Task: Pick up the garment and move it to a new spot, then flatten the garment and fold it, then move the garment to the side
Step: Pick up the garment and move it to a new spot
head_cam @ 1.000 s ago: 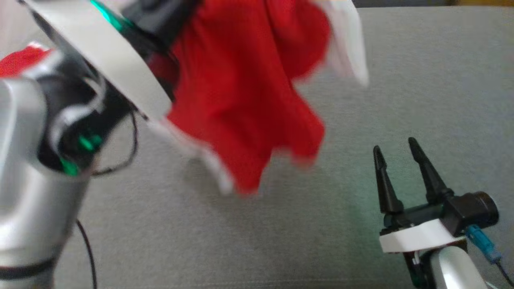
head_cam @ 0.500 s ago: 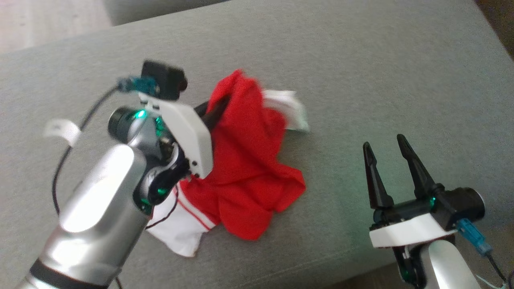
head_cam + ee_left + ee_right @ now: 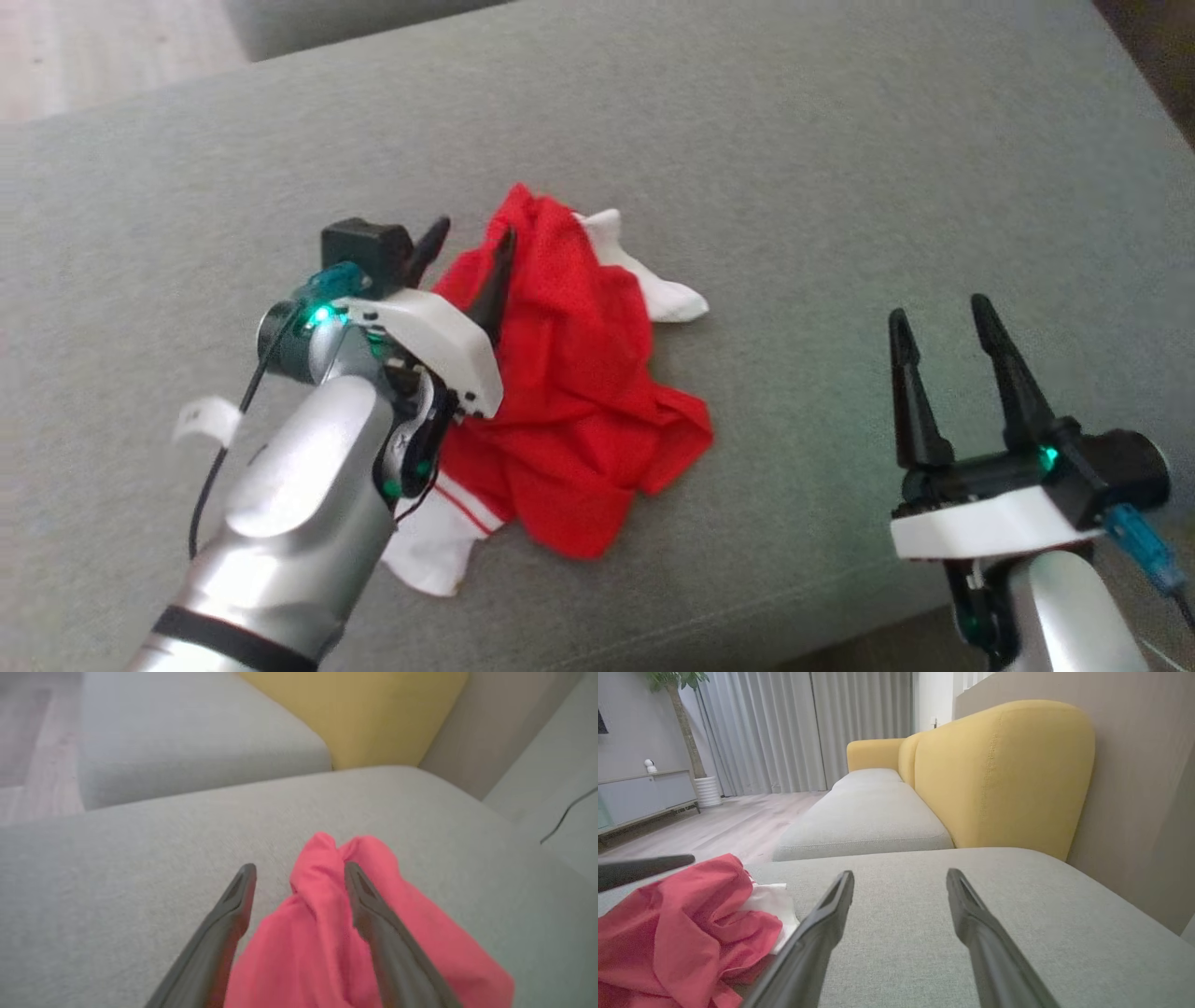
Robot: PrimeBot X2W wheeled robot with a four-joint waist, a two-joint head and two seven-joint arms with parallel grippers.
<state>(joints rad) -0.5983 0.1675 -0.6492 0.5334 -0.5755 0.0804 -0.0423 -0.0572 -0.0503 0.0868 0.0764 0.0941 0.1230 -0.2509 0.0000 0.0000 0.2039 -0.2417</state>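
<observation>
Near the middle of the grey woven sofa seat cushion [image 3: 840, 168], the left gripper [image 3: 470, 245] is hovering with its two dark fingers spread apart, pinching nothing. A raised fold of the crumpled red mesh garment with white striped trim [image 3: 569, 392] is standing between them, and one finger is lying against the cloth. The left forearm is covering the heap's left flank. The garment is resting on the cushion, its long axis running from a peak at the far end towards the near edge. There a white hem with red stripes is pointing to the robot's left, while another white piece is poking out on the far right side. The right gripper [image 3: 938, 317] is hanging well apart by the near right edge, also wide open and empty. Bare cushion is stretching broadly to the right, the left and the far edge; the near edge is lying close to the hem. Beyond the far edge, a second grey seat cushion [image 3: 864, 821] and a yellow upholstered backrest [image 3: 999, 774] are bordering the seat.
</observation>
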